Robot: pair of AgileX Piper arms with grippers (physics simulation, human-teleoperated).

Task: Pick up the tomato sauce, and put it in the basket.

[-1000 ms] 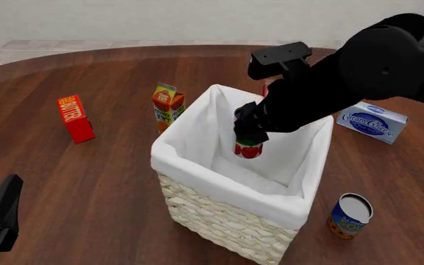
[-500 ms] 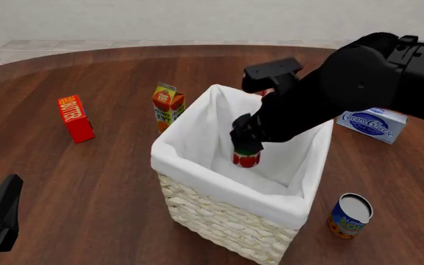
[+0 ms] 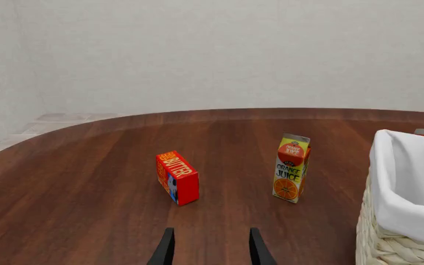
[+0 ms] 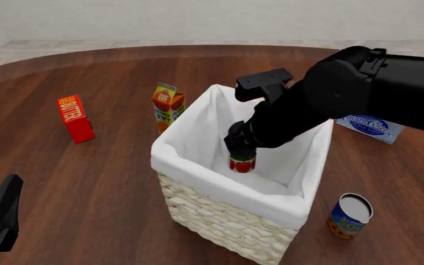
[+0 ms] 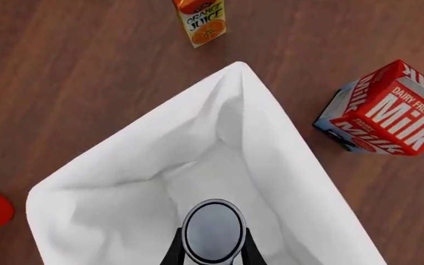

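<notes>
While our right tool [image 4: 242,148] clamps the tomato sauce [image 4: 242,163] inside the basket [image 4: 220,215], we're at placement; next, open and release.

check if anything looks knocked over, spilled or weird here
Nothing is spilled or damaged. The blue and yellow can stands upright on the table right of the basket. The right end effector holds the tomato sauce upright inside the basket.
</notes>
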